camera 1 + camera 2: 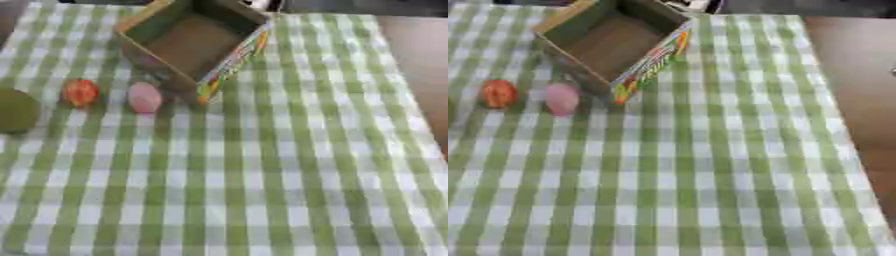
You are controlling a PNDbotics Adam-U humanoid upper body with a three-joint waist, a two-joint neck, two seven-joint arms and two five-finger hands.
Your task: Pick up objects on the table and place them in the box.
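Note:
An open cardboard box (194, 42) with a colourful printed side stands at the far middle-left of the table, and I see nothing inside it. Just in front of its near-left corner lies a pink egg-shaped object (144, 97). Left of that lies an orange-red rounded object (80, 92). A larger green round object (16, 110) sits at the left edge of the left eye view. Neither of my hands shows in either view.
A green and white checked cloth (245, 175) covers the table. Bare brown table top (855, 85) shows along the right side beyond the cloth's edge. Dark shapes lie past the far edge.

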